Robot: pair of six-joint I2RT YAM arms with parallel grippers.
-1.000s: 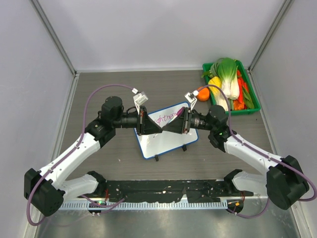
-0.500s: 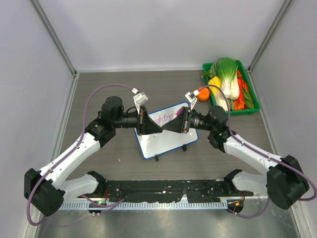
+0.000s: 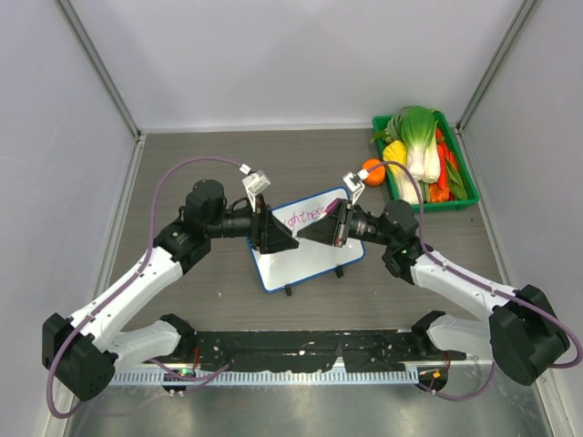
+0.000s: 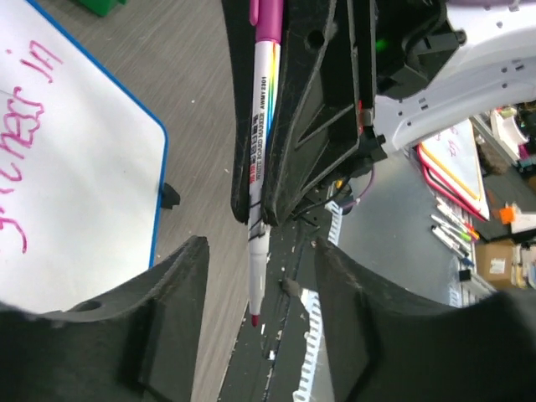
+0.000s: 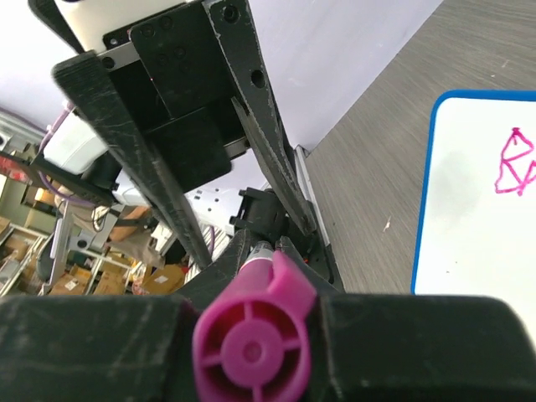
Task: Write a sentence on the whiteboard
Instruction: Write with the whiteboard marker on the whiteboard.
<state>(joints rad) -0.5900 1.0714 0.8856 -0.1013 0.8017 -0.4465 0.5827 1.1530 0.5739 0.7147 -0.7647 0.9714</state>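
One whiteboard (image 3: 305, 262) sits near the middle of the worktop (image 3: 200, 155), turned at an angle, its blue frame and two small black feet in plain view. The sentence (image 3: 308, 216) runs in pink marker along the board's far edge. It is one line only and my tools partly cover it from above. In the left wrist view the line ends in a legible "in".

Both tools meet nose to nose high above the board's written half. My right tool (image 3: 311, 235) is closed firmly on a marker (image 4: 261, 126) with a white printed barrel and a magenta butt end. In the right wrist view that magenta end sits clamped between the jaws. The marker's coloured tip points toward my left tool (image 3: 288, 242), whose jaws stand apart on either side of the tip. There is a clear gap on each side and no contact, so the left tool holds nothing.

Farther out, a green bin (image 3: 448, 206) occupies the far right corner of the worktop, well apart from the board. It is filled with leafy greens and with yellow and red produce. An orange (image 3: 373, 170) lies just beside the bin's left side.
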